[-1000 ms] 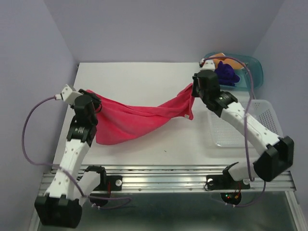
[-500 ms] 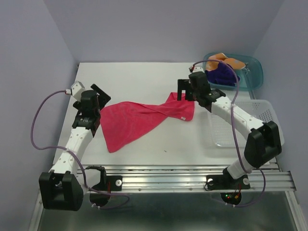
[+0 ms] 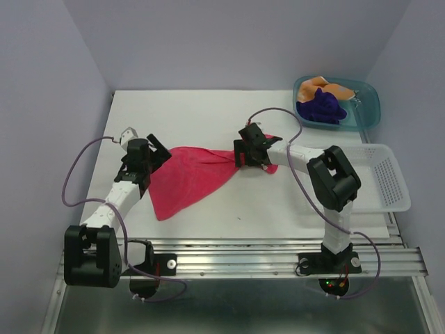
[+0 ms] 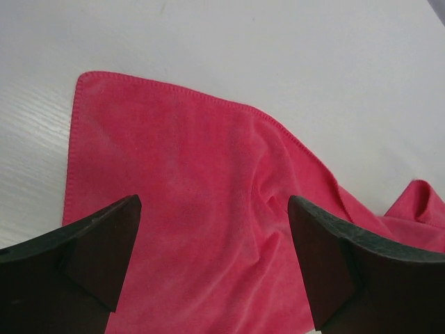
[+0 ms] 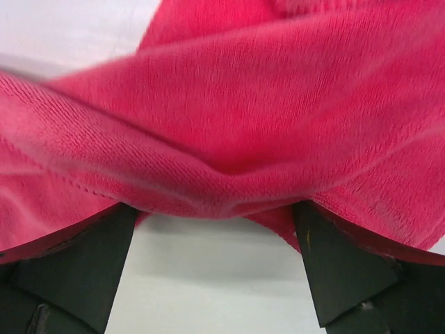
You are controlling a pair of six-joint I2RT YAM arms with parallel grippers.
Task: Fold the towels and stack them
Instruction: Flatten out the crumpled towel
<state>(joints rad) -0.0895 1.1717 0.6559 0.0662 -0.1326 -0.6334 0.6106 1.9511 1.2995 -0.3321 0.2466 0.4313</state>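
We note the pink-red towel [image 3: 188,181] lying on the white table [image 3: 195,115], between the two arms and toward the middle of the surface. Its left part lies broad and mostly flat, with one point reaching toward the near edge. Its right part narrows into a twisted, bunched band. The left gripper [image 3: 156,147] hangs low over the towel's left edge with its jaws spread wide and nothing between them. In the left wrist view we see its two dark fingers [image 4: 97,257] framing a flat stretch of cloth, with a hemmed corner on the bare table beyond them and a soft ridge running off to the right. The right gripper [image 3: 245,152] sits low at the twisted end, jaws likewise wide apart. Its wrist view is filled with rumpled red pile, and a thick fold crosses just ahead of the fingers [image 5: 341,264]. We see no pinch on it, and a strip of table shows below the fold. At the far right corner of the table stands a teal bin [image 3: 368,111]. It holds the purple towel [image 3: 321,108] in a crumpled heap, with the orange towel [image 3: 327,88] behind and touching it. Any pattern on the orange one is too small for us to make out. A white basket [image 3: 389,181] sits near the right edge, in front of the bin and well apart from the red cloth.
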